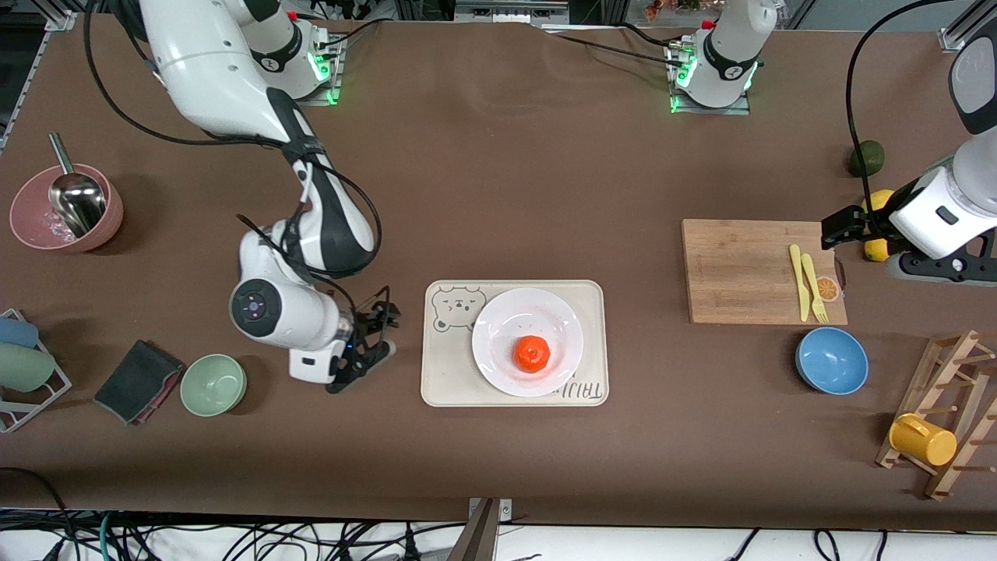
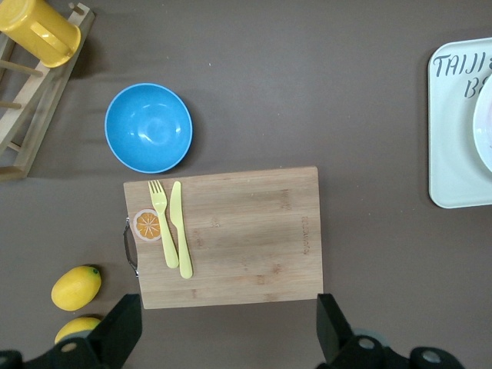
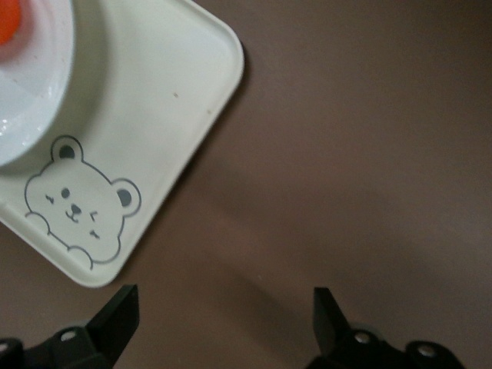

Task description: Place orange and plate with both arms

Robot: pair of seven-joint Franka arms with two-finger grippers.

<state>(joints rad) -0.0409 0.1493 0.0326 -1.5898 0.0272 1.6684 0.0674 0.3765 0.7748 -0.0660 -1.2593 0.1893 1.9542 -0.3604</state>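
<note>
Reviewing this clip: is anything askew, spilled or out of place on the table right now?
Nothing stands out. The orange sits centered on the plate, and the plate lies flat on the tray. No spill shows. The right gripper is beside the tray, the left gripper over the cutting board's edge; both have fingers open and hold nothing.

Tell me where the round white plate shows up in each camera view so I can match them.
Front view: the round white plate sits on the beige bear-printed tray, holding the small red-orange orange.
Left wrist view: only a sliver of the plate shows at the picture's edge, on the tray.
Right wrist view: part of the plate shows in a corner, with the orange at the edge.
Shared landmark: the tray.
</note>
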